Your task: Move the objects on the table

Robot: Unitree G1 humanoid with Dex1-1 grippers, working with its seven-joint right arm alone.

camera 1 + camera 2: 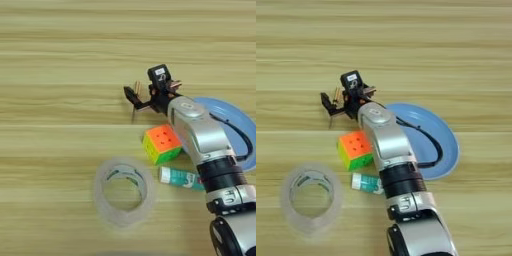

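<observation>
My right gripper is open and reaches in over the table, its two black fingers standing either side of the tiny screwdriver's brass handle. The screwdriver lies with its thin shaft pointing toward me. Just in front of it is the orange, green and yellow puzzle cube, close beside my silver forearm. The clear tape roll lies flat at the front left. Under my forearm, the white-and-teal glue stick is partly covered at its right end.
A blue plate lies right of the cube, partly under my forearm and its black cable. Bare wood stretches across the far side and the whole left of the table.
</observation>
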